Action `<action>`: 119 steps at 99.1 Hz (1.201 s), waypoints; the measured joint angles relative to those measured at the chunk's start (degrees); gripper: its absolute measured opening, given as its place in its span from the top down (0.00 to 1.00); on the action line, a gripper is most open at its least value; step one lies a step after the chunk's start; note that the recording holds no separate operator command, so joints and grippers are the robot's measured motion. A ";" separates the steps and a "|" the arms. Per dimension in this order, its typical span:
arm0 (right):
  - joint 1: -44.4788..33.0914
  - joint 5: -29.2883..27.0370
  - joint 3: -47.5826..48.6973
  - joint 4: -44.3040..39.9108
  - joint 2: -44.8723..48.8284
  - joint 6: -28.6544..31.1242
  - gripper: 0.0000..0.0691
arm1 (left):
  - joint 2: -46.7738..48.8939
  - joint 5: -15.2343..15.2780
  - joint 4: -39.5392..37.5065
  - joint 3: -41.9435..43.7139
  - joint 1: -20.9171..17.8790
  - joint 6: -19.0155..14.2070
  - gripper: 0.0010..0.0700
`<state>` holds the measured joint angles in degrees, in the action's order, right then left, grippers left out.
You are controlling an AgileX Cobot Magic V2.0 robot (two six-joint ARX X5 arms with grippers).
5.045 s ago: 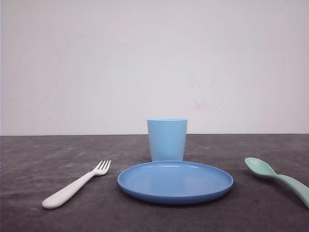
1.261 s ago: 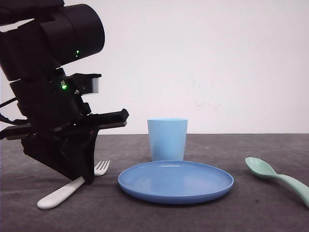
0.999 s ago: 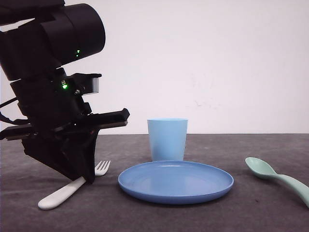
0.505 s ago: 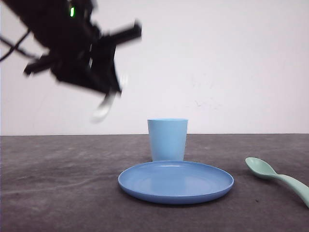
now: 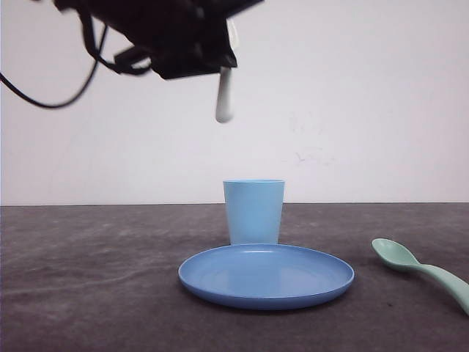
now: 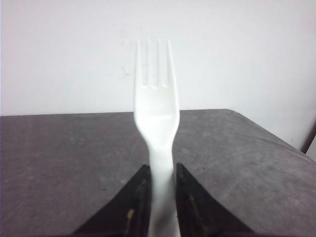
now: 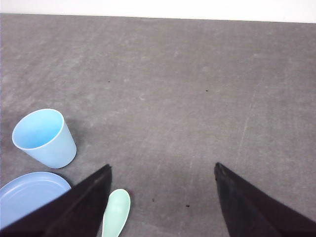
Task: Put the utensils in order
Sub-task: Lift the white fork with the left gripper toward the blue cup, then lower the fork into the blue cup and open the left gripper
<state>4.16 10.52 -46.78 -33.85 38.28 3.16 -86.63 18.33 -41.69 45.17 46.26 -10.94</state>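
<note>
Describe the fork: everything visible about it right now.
The fork is white, smooth plastic by its look, with four short tines and a thick rounded handle. The left gripper holds it by the handle, jaws shut on both sides. In the front view it hangs handle-down in the air, above the cup, touching nothing else.
</note>
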 joint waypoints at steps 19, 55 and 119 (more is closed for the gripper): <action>0.00 0.00 0.00 0.20 0.00 0.00 0.40 | -7.21 -0.02 -7.52 0.66 0.00 1.42 0.92; 0.00 0.00 0.00 0.22 0.00 -0.09 0.40 | -15.89 -0.22 -10.38 4.96 -0.94 3.04 0.92; 1.46 -0.02 0.00 0.85 2.82 -0.22 0.40 | -21.11 -0.35 -9.92 4.98 -1.75 2.12 0.92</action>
<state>5.63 10.50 -46.78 -32.99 41.10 2.94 -107.74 17.98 -51.62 50.15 44.51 -8.82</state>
